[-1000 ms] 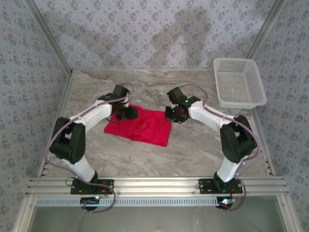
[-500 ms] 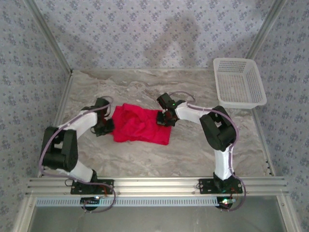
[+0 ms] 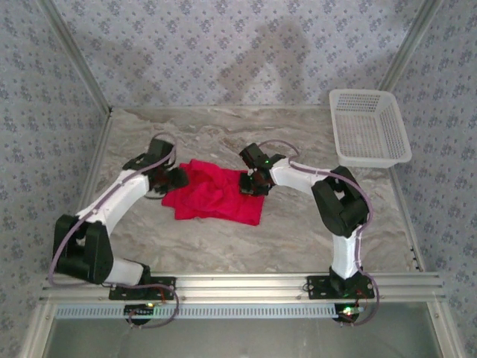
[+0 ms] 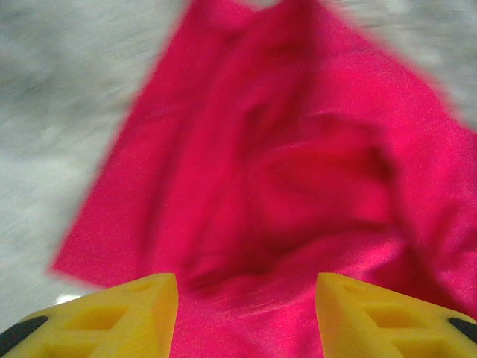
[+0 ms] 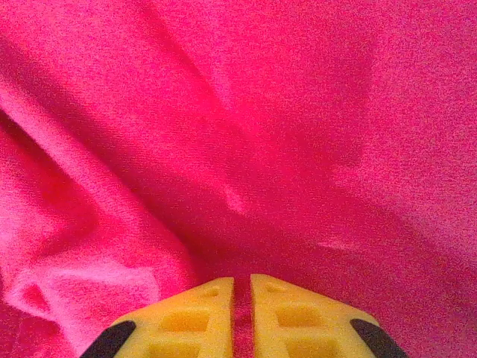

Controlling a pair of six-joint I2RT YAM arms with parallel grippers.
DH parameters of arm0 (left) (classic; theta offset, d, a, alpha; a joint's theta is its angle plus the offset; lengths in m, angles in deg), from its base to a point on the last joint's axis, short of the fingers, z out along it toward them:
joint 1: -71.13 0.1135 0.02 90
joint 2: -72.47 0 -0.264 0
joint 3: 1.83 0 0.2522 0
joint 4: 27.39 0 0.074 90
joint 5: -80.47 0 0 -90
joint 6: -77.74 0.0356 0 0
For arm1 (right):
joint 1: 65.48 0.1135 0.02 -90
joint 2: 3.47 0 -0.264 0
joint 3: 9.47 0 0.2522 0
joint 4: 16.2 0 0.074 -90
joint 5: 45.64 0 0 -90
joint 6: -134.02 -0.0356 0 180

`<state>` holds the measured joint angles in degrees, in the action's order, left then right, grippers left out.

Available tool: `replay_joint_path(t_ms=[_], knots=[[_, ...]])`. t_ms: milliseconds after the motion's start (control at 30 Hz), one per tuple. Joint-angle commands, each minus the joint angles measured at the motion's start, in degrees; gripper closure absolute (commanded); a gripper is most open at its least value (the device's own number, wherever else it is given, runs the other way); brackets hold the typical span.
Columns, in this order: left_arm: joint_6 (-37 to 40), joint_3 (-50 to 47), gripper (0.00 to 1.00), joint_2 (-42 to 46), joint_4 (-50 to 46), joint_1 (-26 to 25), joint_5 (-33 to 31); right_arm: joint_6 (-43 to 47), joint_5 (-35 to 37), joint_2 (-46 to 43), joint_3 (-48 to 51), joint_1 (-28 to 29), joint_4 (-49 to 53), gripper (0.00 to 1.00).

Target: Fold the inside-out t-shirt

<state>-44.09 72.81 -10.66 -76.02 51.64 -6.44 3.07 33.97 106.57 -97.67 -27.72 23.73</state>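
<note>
The inside-out t-shirt [image 3: 216, 195] is a rumpled bright red heap on the marble tabletop [image 3: 298, 231], with its left corner spread toward the front. My left gripper [image 3: 176, 178] hovers at the shirt's left edge. In the left wrist view its yellow fingers [image 4: 127, 313] stand apart over the red cloth [image 4: 298, 149], so the left gripper [image 4: 246, 287] is open and holds nothing. My right gripper [image 3: 250, 183] sits on the shirt's back right edge. In the right wrist view it [image 5: 241, 287] is shut on a thin fold of the shirt [image 5: 223, 134].
A white plastic basket [image 3: 369, 127] stands at the back right corner. Patterned walls close in the table on three sides. An aluminium rail [image 3: 238, 283] runs along the near edge, where both arm bases are bolted.
The left arm swung out to the left, then came back to the shirt's left edge. The right gripper slid left along the shirt's back edge. The cloth bunched up, then spread again at its left corner.
</note>
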Motion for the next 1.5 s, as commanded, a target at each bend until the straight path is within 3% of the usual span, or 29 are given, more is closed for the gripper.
replay_joint_path(t_ms=[0, 167, 267, 433, 633, 767, 1033, 1167, 1233, 1467], knots=[[5.8, 5.5, 0.49, -8.2, 0.8, -4.0, 3.9, 0.2, -0.8, -1.1, -0.7, -0.8, 2.2, 0.84], [9.8, 9.1, 0.52, -19.0, 0.4, -5.7, 4.5, 0.1, -0.7, 0.1, -0.3, -1.2, 2.0, 0.84], [9.3, 8.0, 0.63, -20.8, 0.7, -5.6, 4.4, 0.3, -0.7, 1.1, -0.2, -1.6, 1.9, 0.83], [6.6, 3.6, 0.95, -15.8, 0.2, -2.5, 3.0, -0.4, 0.0, 3.3, 0.8, -2.5, 1.7, 0.84], [1.8, -1.5, 0.99, -4.3, -6.7, 8.4, -1.5, -1.8, 5.5, 6.1, 1.0, -3.3, 4.8, 0.89], [-1.5, -8.6, 0.98, 3.2, -6.6, 13.0, -0.9, -2.0, 5.3, 6.5, 1.3, -3.7, 4.8, 0.9], [-6.0, -21.1, 0.77, 6.7, 1.0, 13.2, 5.8, 0.7, 0.4, 3.2, -5.1, -2.2, 7.4, 0.86], [-2.9, -14.2, 0.54, 8.2, -5.9, 13.2, -2.4, 2.9, -0.5, 0.4, -8.8, -1.3, 9.7, 0.84], [-1.7, -9.7, 0.48, 8.0, -5.1, 12.8, -0.9, 3.3, -0.6, -0.3, -9.6, -0.9, 9.5, 0.83], [-2.3, 2.7, 0.5, -5.9, 4.1, 8.2, 8.8, 2.8, -2.1, 1.7, -10.9, -0.4, 8.9, 0.83]])
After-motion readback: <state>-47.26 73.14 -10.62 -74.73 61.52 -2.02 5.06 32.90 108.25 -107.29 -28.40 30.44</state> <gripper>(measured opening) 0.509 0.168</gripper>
